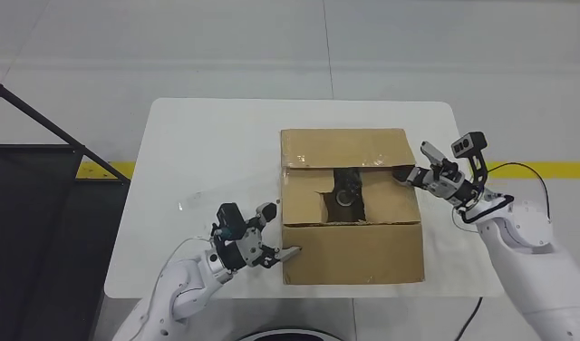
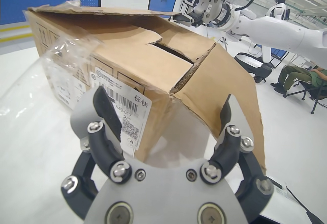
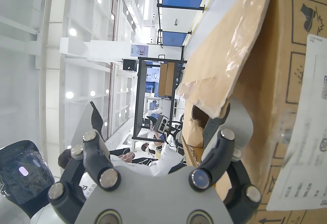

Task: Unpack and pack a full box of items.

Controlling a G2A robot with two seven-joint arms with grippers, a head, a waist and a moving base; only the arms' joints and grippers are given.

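Fig. | Brown corrugated cardboard box, top flaps part-closed, its corner just ahead of the left pincer, fingers spread | right pincer spread at a flap's edge | Handling: probably heavy; flaps stiff but tearable, so grip a free flap edge.

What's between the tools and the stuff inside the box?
The cardboard flaps lie over most of the box's top; only a gap in the middle shows a dark item. The right tool sits open at the right flap's edge, and the left tool is open outside the near-left corner.
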